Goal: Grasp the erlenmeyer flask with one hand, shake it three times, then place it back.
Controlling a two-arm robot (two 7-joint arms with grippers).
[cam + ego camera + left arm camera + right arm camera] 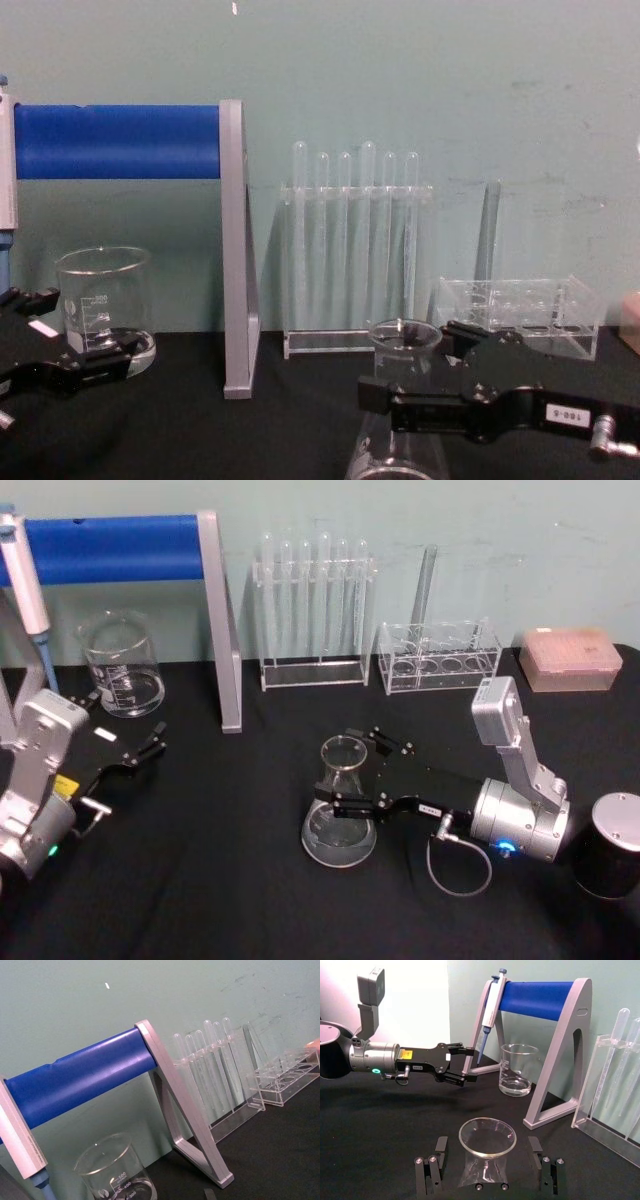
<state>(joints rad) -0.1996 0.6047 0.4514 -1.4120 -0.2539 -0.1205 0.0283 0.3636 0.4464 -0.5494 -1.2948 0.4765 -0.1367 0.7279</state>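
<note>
The erlenmeyer flask (338,842) stands upright on the black table, a little right of centre. My right gripper (364,772) reaches in from the right and is open, with one finger on each side of the flask's neck. In the right wrist view the flask's rim (487,1136) lies between the two black fingers (436,1162), with a gap on both sides. From the chest view the flask (404,342) shows just left of the right gripper (432,378). My left gripper (125,722) rests open at the table's left, near the beaker, and is empty; it is also in the right wrist view (464,1066).
A glass beaker (122,666) stands at the back left beside a grey pipette stand (222,630) with a blue bar and a hanging pipette (490,1002). A test-tube rack (312,610), a second clear rack (440,658) and a pink box (568,660) line the back. A black cylinder (610,845) stands at the right.
</note>
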